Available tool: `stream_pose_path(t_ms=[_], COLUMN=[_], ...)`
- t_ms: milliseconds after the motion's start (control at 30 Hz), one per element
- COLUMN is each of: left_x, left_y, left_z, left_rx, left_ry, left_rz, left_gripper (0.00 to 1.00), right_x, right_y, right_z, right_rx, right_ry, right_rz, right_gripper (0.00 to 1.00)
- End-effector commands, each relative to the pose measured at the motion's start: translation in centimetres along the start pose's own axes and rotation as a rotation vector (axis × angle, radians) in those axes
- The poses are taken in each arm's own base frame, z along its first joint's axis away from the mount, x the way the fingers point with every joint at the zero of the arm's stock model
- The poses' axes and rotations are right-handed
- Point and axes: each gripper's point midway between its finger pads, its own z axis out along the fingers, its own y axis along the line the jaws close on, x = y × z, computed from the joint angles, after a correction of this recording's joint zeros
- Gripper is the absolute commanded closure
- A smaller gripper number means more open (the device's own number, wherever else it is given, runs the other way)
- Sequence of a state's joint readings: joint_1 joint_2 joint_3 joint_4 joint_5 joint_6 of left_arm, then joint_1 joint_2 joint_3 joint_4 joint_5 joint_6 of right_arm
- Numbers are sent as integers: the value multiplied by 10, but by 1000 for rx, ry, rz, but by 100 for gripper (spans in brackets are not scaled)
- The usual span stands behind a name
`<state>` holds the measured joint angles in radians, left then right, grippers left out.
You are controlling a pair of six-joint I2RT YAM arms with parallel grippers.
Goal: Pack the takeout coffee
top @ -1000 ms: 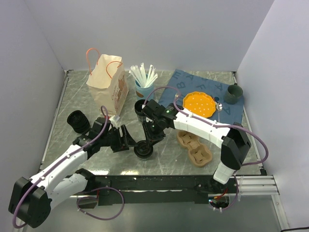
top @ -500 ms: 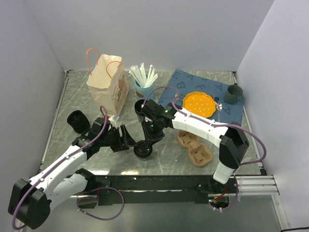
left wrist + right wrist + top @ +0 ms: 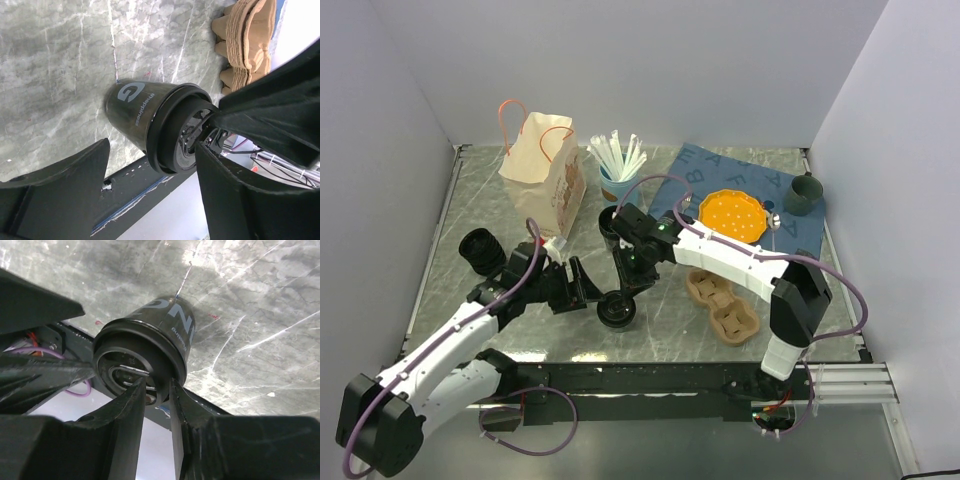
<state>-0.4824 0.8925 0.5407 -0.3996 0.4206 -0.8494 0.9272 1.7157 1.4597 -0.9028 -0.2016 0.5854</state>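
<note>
Your takeout coffee (image 3: 617,313) stands on the counter (image 3: 500,200) near its front edge, lid on, with the cardboard cup carrier (image 3: 723,305) off to its right. Your right end effector (image 3: 156,387) comes down from above and is clenched on the rim of the lid, grasping the takeout coffee. Your left end effector (image 3: 150,150) is released beside the cup, with one finger up against the lid.
</note>
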Motion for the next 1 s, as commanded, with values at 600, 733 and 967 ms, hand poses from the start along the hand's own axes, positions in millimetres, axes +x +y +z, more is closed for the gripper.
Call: stream_pose_path(t_ms=[600,733,967], left_x=[11,13,21], left_y=[-16,-17,-5], left_z=[2,6,16], left_rx=[90,97,56], left_ry=[26,35,47], left_rz=[50,59,44], left_gripper=[24,24,29], right_x=[-13,-14,-11], right_y=[2,4,3], right_z=[0,-2,0], right_rx=[40,36,29], right_ry=[-37,-41,-32], right_rz=[22,28,31], right_gripper=[71,71,71])
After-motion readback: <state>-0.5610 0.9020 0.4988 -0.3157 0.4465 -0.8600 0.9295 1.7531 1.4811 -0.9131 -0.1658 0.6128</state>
